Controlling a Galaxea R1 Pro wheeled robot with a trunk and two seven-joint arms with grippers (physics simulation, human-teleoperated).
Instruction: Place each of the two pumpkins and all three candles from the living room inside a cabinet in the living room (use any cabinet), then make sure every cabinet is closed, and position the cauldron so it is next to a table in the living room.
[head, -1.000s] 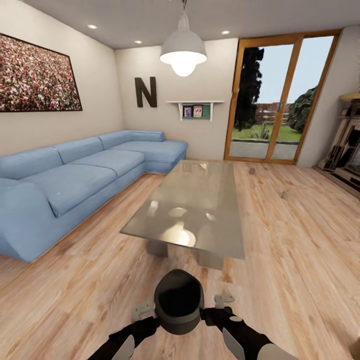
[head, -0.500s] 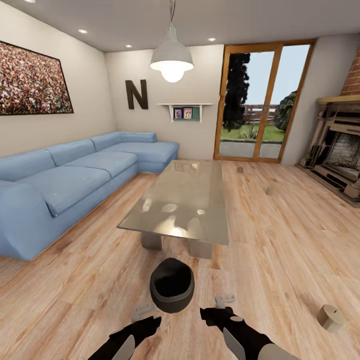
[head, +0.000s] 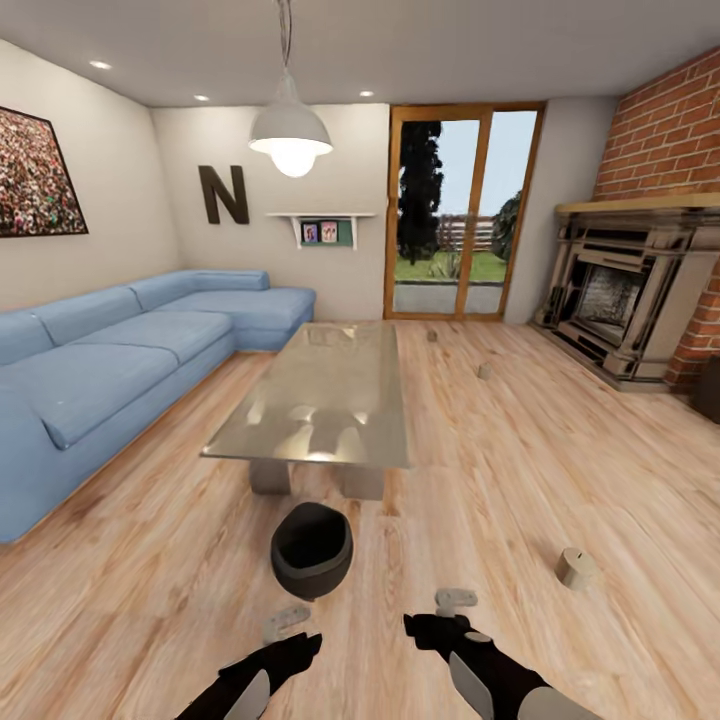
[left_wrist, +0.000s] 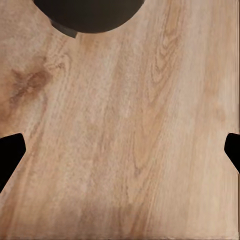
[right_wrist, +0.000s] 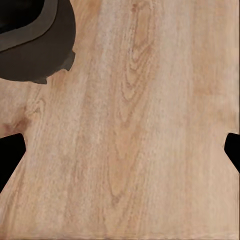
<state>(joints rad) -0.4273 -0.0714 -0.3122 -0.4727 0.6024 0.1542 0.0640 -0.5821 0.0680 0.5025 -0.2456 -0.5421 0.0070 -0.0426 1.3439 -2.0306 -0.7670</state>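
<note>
Head view: the cauldron (head: 311, 549) stands upright on the wood floor (head: 520, 470), just ahead of the left claw (head: 287, 623), clearly nearer to it than to the right claw (head: 455, 603); it touches neither. Both claws hang low over the floor with fingers spread and nothing between them. Just beyond the cauldron is the near end of the table (head: 318, 395), its glossy top stretching away from the claws; the pot sits near the table's short legs, whether touching them cannot be told. One candle (head: 575, 567) stands on the floor well out to the right of the right claw. Two more small candles (head: 484, 371) (head: 432, 336) lie far ahead on the floor, right of the table. A blue sofa (head: 110, 365) runs along the wall far to the left of the left claw; a fireplace (head: 615, 290) stands far ahead to the right, with glass doors (head: 455, 215) at the back and a hanging lamp (head: 290, 135) above the table. Left wrist view: the left claw's two dark fingertips (left_wrist: 11, 152) stand wide apart over bare floor, and the cauldron's dark curve (left_wrist: 90, 12) lies ahead of them. Right wrist view: the right claw's fingertips (right_wrist: 11, 150) are likewise wide apart, with the cauldron's rim (right_wrist: 35, 40) ahead and to one side.
</note>
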